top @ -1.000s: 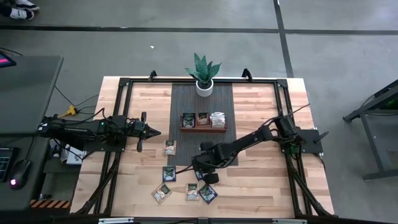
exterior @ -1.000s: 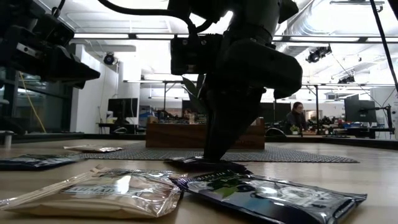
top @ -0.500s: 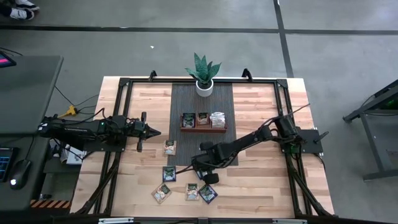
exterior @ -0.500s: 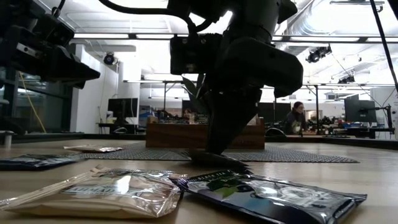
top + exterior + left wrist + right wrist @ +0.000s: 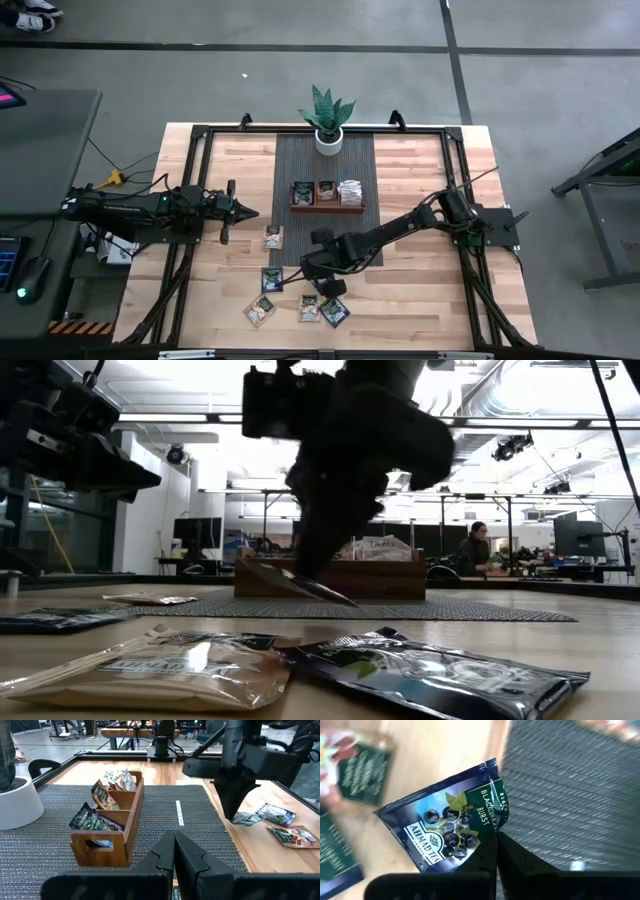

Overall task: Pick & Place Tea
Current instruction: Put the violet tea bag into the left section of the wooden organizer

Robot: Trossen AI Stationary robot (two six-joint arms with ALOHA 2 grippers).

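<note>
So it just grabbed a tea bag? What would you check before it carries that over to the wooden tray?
1. Grip: right gripper shut on the dark packet by one edge: ok.
2. Lifted: packet hangs clear of the table in the low view: ok.
3. Only one taken: nothing else hangs from the gripper: ok.
4. Path: left gripper waits shut at the mat's left edge, out of the way: ok.
5. Tray: all three compartments already hold packets; room for one more: cannot tell.
6. Hold firm enough for the trip: cannot tell.
</note>
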